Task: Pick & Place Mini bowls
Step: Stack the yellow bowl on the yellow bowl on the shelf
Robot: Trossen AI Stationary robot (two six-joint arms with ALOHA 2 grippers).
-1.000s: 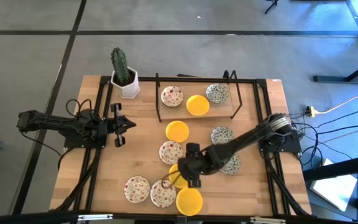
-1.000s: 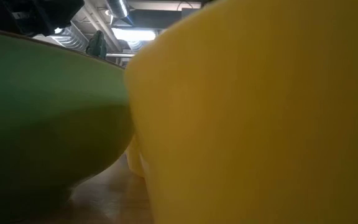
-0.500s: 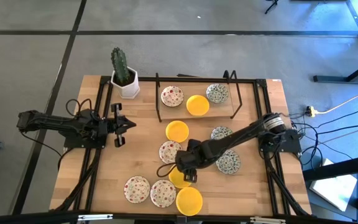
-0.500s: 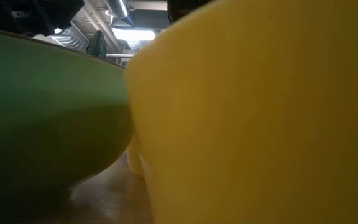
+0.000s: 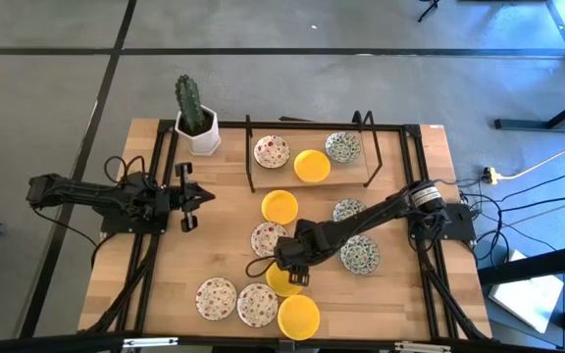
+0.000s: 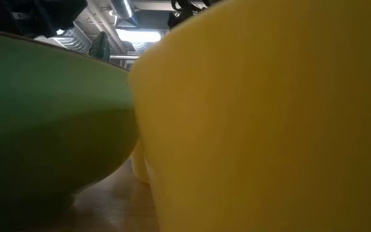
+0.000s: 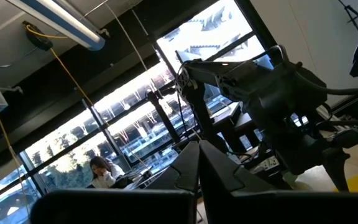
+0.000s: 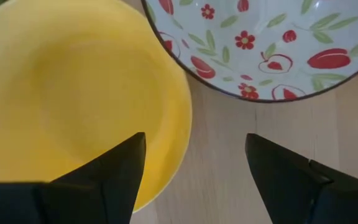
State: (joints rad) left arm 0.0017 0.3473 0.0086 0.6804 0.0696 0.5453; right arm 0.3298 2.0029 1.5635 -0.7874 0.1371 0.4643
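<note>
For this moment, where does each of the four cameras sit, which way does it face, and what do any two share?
High view: overhead, straight down on the table; both arms show.
Low view: at table-top height, blocked by a yellow bowl.
Left wrist view: faces the room's windows past shut fingers of the left gripper.
Right wrist view: looks down between the open right gripper fingers.
Shared: the high and right wrist views both show the yellow bowl under the gripper.

A wooden table [image 5: 165, 279] carries mini bowls [image 5: 271, 239] scattered from its centre to the near edge. A black-framed tray [image 5: 307, 179] with three more bowls sits by the far edge, and a cactus pot [image 5: 202, 134] near the far left corner.
</note>
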